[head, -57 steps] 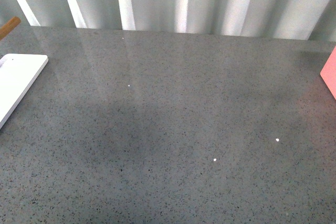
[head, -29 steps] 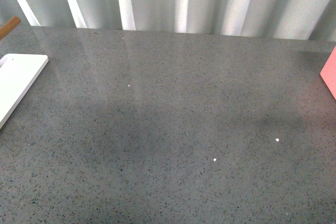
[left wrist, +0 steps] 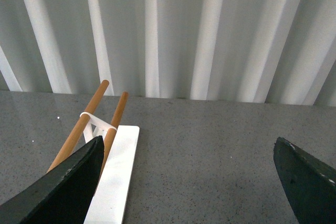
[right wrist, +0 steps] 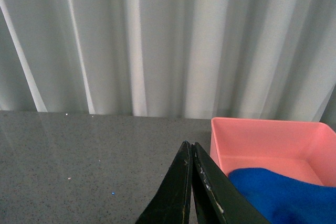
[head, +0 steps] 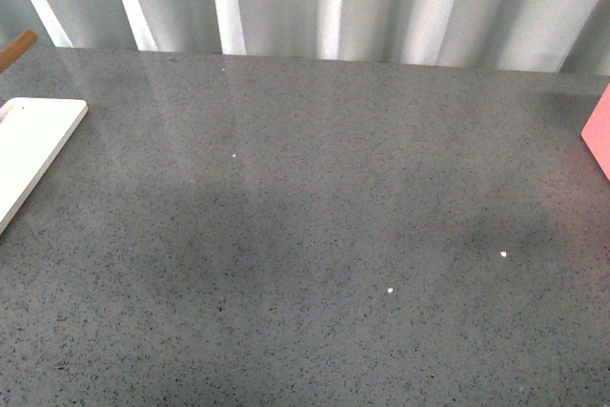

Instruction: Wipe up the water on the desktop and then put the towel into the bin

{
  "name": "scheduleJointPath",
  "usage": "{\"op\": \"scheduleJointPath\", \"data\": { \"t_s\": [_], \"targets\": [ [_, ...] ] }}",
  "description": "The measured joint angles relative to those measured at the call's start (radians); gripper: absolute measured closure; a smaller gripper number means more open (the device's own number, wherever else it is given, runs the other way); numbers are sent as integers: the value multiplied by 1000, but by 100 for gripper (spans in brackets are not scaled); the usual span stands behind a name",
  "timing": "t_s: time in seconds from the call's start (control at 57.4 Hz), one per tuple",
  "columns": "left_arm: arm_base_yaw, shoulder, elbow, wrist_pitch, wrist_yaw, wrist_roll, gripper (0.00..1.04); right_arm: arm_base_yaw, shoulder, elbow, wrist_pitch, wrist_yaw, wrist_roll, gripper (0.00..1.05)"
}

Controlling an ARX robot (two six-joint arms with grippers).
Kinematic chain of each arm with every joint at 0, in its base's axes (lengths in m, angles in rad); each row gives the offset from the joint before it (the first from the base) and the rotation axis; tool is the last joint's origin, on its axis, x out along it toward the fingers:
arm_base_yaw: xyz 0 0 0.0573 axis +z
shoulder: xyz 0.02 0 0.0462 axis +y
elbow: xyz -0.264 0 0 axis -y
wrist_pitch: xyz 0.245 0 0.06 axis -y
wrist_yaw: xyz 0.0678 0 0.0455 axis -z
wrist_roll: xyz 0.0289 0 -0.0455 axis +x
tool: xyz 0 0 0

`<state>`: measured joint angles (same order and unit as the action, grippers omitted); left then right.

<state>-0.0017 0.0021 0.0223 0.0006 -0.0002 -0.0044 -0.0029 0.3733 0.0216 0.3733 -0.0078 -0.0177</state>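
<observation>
**A:** Across the front view, what lies on the dark-grey speckled stone table (head: pixel 315 216)?

**B:** Very little. A flat white board (head: pixel 29 150) sits at its left edge, a brown wooden rod tip (head: pixel 17 48) shows beyond it, and a sliver of the pink plastic bin (head: pixel 599 140) cuts in at the right edge. A few tiny white specks dot the surface. I see no puddle, though the gloss could hide a thin film. Neither arm shows here.

**A:** And the left wrist view?

**B:** The left end effector (left wrist: pixel 191 182) has its two dark fingers spread wide with nothing between them. Past it stand two wooden rods (left wrist: pixel 79 127) joined by a white bracket on the white board.

**A:** The right wrist view?

**B:** The right end effector (right wrist: pixel 191 190) has its fingers pressed together, gripping nothing. Just beside it the pink bin holds the bright royal-blue fuzzy towel (right wrist: pixel 278 195), lying bunched on the bin's floor toward the camera; the rest of the bin looks bare.

**A:** So how far along is the job?

**B:** I'd judge it essentially finished: the table looks dry, the towel is inside the bin, and both arms are free of it. At most, pulling the arms clear remains.
</observation>
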Motion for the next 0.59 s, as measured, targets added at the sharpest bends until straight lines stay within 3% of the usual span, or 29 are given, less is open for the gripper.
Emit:
{"op": "scheduleJointPath", "data": {
  "t_s": [0.505, 0.592],
  "targets": [
    [0, 0, 0, 0, 0, 0, 7, 0, -204, 0, -201, 3, 1, 102],
    [0, 0, 0, 0, 0, 0, 7, 0, -338, 0, -364, 4, 5, 102]
  ]
}}
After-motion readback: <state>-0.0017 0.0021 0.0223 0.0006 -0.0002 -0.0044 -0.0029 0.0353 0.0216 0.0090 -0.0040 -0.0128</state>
